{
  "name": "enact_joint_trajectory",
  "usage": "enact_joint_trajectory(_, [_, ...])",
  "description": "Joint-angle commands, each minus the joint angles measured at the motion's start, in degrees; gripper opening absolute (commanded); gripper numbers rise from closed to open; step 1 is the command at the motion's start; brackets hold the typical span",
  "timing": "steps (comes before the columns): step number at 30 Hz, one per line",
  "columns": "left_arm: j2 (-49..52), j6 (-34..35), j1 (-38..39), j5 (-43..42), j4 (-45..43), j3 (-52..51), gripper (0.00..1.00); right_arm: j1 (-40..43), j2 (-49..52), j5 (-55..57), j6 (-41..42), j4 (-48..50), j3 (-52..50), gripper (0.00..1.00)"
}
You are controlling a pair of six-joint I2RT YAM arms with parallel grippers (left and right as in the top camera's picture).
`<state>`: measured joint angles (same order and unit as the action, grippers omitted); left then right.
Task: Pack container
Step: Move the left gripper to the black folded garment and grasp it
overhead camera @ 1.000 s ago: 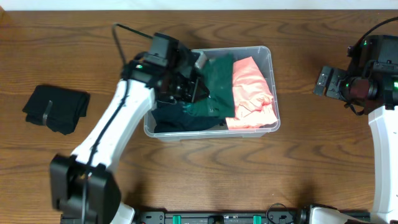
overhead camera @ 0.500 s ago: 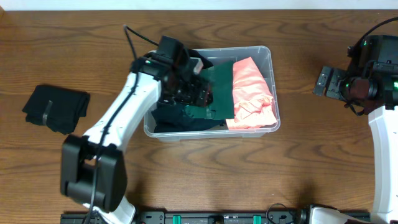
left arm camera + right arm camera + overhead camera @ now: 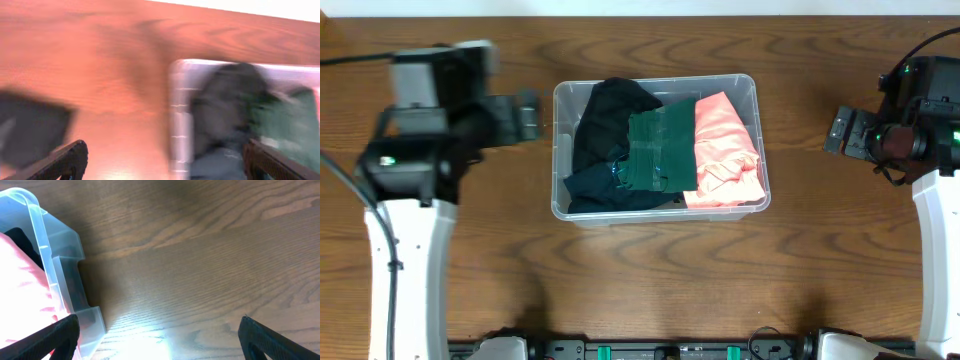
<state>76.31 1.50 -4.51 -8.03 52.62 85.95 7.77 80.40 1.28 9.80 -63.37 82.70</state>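
A brown wooden table (image 3: 650,270) fills the view. The container (image 3: 720,80) sits on it at the middle, slightly toward the far side. Inside lie a black garment (image 3: 605,120) at the left, a dark green garment (image 3: 660,150) in the middle, a pink garment (image 3: 725,150) at the right, and a dark teal piece (image 3: 605,195) at the near left corner.

The left gripper (image 3: 164,152) hangs just left of the container with its fingers spread wide and nothing between them. Its wrist view is blurred, and shows a dark shape (image 3: 30,130) on the table farther left.

The right gripper (image 3: 157,327) is also spread wide and empty. It hangs over bare wood, to the right of the container.
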Motion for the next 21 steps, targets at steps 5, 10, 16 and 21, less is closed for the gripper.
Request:
enact_joint_trajectory(5, [9.84, 2.32, -20.65, 6.12, 0.22, -2.38, 0.98, 0.2, 0.39, 0.39, -0.02, -0.04, -0.04, 0.99])
enact_joint_trajectory(10, [19.08, 3.54, -32.28, 4.83, -3.96, -2.38, 0.98, 0.2, 0.39, 0.37, -0.02, -0.11, -0.04, 0.99])
enact_joint_trajectory(16, [30.03, 0.44, -40.48, -7.58, -10.75, -2.36, 0.98, 0.2, 0.39, 0.37, -0.02, -0.09, -0.04, 0.99])
enact_joint_trajectory(21, [37.0, 0.46, -43.1, -9.68, -12.33, -2.36, 0.98, 0.2, 0.39, 0.37, -0.04, -0.13, -0.04, 0.99])
